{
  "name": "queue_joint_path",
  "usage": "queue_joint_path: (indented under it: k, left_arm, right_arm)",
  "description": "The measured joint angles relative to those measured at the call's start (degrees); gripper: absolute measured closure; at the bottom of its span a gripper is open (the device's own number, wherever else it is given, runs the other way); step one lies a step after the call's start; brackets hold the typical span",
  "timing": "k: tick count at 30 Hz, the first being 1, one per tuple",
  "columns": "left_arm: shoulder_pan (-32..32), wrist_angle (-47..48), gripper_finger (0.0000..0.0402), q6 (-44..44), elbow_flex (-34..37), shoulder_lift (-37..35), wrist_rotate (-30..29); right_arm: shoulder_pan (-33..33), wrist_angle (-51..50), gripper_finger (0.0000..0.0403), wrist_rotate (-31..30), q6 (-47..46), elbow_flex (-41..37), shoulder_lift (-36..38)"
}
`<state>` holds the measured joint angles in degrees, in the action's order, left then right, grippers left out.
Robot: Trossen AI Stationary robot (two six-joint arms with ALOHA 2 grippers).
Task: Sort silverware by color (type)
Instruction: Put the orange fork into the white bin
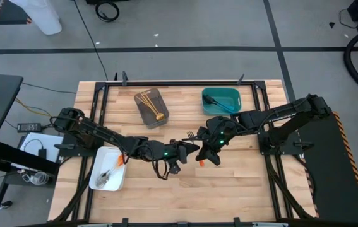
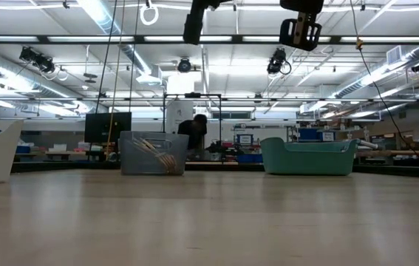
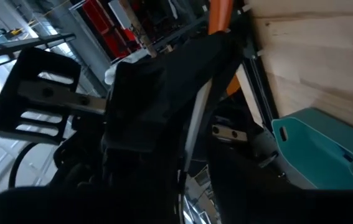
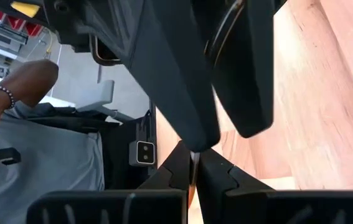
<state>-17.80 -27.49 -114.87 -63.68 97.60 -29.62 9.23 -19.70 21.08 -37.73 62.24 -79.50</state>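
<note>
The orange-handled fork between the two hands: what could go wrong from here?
1. The right hand grips the orange-handled fork in mid-air. If it lets go before the left hand holds it firmly, the fork may drop onto the table.
2. The hands are very close together and could bump.

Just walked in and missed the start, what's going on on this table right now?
Both arms meet mid-table, above the wood. The right gripper is shut on an orange-handled fork, and the left gripper is right beside it, at the fork's metal end. Other utensils already lie in the grey tray, teal tray and white tray.
</note>
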Motion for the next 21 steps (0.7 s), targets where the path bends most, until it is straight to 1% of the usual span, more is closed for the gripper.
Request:
queue_joint_path:
  k: [9, 13, 16, 19, 21]
  left_arm:
    - [0.0, -1.02, 0.0386, -0.48, 0.0, 0.0, 0.02]
    - [0.0, -0.81, 0.0389, -0.44, 0.0, 0.0, -0.11]
    - [0.0, -0.8, 0.039, 0.16, 0.02, 0.0, -0.23]
    - [0.0, -0.83, 0.0393, 1.12, 0.02, 0.0, -0.2]
    - [0.0, -0.73, 0.0393, 2.73, 0.02, 0.0, -0.26]
  right_arm:
    - [-0.02, -0.02, 0.0384, 0.29, -0.03, 0.0, 0.0]
    - [0.0, 0.2, 0.0379, -0.48, 0.03, 0.0, 0.0]
    - [0.03, 0.81, 0.0361, -1.11, 0.61, 0.0, 0.0]
    - [-0.36, 1.57, 0.033, -1.03, 1.24, 0.02, 0.0]
    - [-0.87, 1.2, 0.0308, 0.05, 1.47, 0.02, 0.36]
